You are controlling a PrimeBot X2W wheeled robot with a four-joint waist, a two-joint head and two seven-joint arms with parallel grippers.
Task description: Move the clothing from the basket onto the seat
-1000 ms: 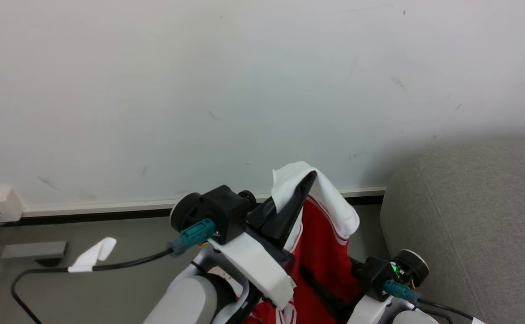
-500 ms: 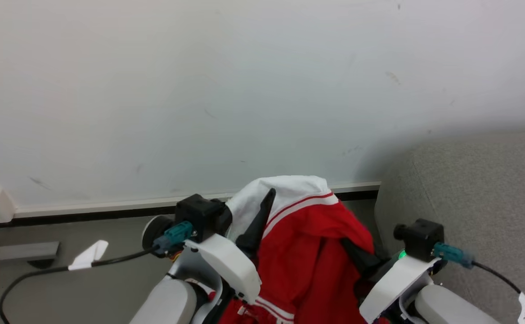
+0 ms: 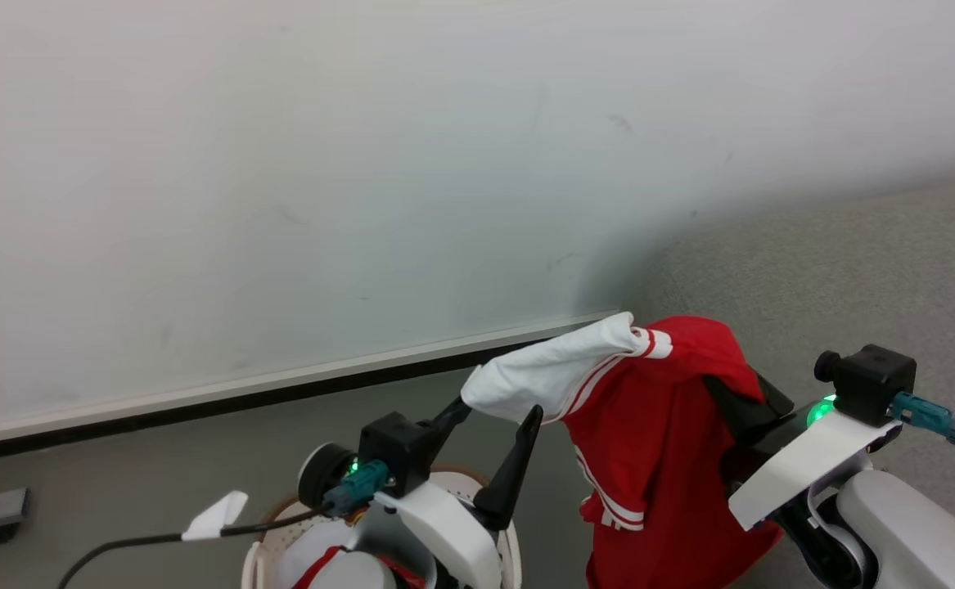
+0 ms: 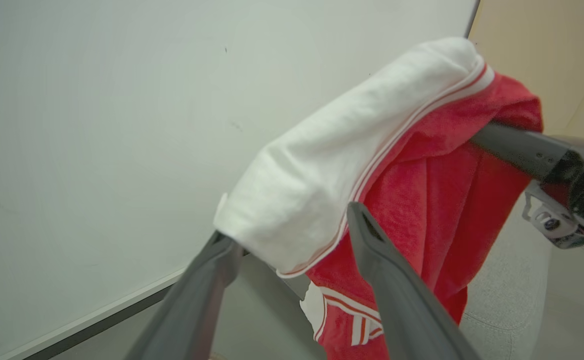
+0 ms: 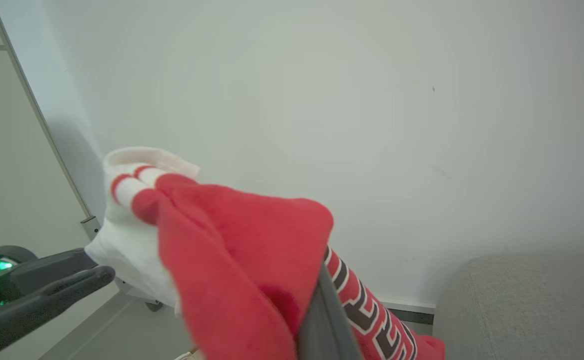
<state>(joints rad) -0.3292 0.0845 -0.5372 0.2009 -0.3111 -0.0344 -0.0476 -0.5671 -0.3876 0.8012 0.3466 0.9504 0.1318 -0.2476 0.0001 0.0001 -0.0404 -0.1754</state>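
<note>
**Clothing hangs clear of the basket, short of the seat**

At the lower left, the basket (image 3: 272, 523) shows its brown-edged rim and perforated wall, with a heap of red and white fabric (image 3: 313, 564) inside. The left gripper (image 3: 502, 406) sits directly above the basket with its two dark fingers spread wide apart. In the left wrist view, one fingertip (image 4: 224, 242) touches the underside of the white sleeve, while the other stands free in front of the cloth. The clothing (image 3: 657, 425) (red body, white sleeve, thin stripes) hangs in the air up and to the right of the basket, touching neither it nor the floor. Its sleeve reaches back toward the basket side. Farther right of the basket, the right gripper (image 3: 743, 402) is closed on the red fabric, which is draped over it and hides most of its fingers. The seat (image 3: 870, 270), grey and broad, lies farthest from the basket, behind and beside the hanging clothing.
</note>
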